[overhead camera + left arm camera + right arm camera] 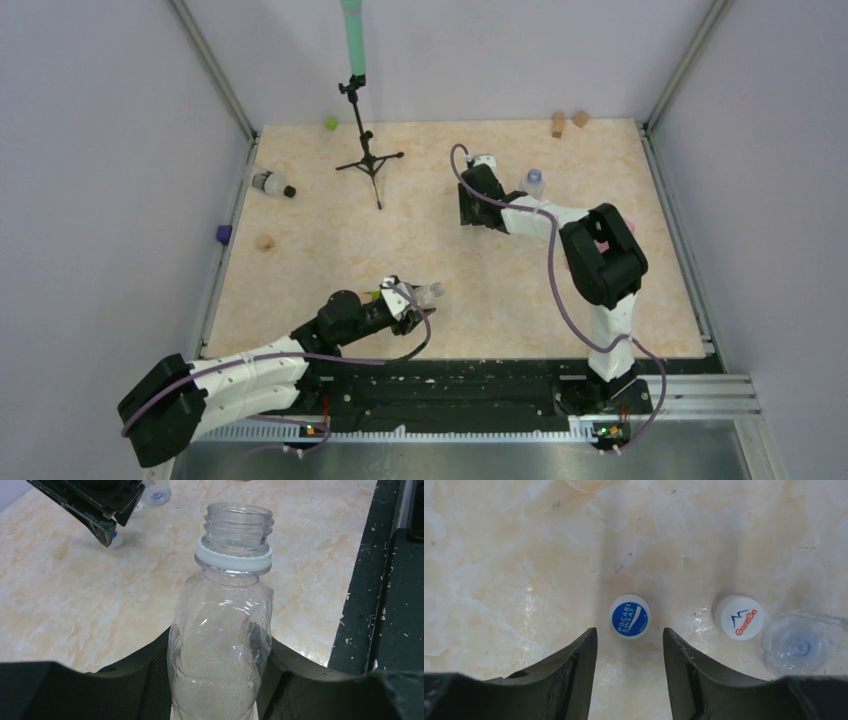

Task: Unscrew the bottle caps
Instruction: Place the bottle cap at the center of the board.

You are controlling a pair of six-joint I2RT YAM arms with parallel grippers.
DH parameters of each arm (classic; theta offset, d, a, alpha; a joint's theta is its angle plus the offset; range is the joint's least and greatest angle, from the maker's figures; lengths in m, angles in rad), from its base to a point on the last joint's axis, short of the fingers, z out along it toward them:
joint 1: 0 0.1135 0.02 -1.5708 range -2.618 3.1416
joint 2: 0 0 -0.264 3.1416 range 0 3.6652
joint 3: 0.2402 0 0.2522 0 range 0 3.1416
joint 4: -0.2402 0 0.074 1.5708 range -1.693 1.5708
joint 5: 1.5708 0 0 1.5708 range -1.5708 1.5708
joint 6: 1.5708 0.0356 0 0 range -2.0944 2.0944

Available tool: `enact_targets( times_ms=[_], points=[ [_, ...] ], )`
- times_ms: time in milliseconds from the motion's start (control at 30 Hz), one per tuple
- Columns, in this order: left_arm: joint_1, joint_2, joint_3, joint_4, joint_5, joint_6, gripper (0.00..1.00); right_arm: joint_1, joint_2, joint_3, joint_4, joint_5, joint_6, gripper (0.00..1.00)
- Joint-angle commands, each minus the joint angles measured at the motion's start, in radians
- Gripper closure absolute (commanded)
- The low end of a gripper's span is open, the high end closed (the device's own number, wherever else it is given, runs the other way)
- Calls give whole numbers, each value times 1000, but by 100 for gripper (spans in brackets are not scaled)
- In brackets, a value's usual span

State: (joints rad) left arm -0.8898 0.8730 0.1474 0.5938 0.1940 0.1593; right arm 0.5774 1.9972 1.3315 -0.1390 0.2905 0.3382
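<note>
Left wrist view: middle of the frame, a clear bottle (220, 630) clamped low on its body by the left gripper (218, 690), one finger on each side. No cap on it. Just an open neck with bare threads and a white ring (233, 560) under them. Looks empty, thin and soft, with dents in the wall. Probably crushes if pinched hard. Best held low on the body, just tight enough to stop it turning.

Right wrist view: right gripper (629, 642) at the bottom of the frame, jaws apart, holding nothing. Just past the tips, in the centre, a blue-and-white Pocari Sweat cap (630, 616) flat on the table (499, 555), touching neither finger. To its right, a white Ganten cap (739, 617), also loose on the table. At the lower right, another clear bottle (796, 647) seen from above. Both caps tiny, light and hard, and likely slippery on top. Best pinched by the round sides, never pushed from above.

Top external view, upper left: one more bottle (268, 182) lying on its side with a black cap (290, 191) on it. Probably the one left to open. Needs one gripper on the body and one on the cap's sides.
</note>
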Motion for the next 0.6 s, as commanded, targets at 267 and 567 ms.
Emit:
enact_targets(
  times_ms=[267, 567],
  points=[
    [6, -52, -12, 14, 5, -25, 100, 6, -263, -85, -18, -160, -24, 48],
    [6, -79, -32, 22, -28, -29, 100, 57, -686, -504, 209, -452, 123, 48]
  ],
)
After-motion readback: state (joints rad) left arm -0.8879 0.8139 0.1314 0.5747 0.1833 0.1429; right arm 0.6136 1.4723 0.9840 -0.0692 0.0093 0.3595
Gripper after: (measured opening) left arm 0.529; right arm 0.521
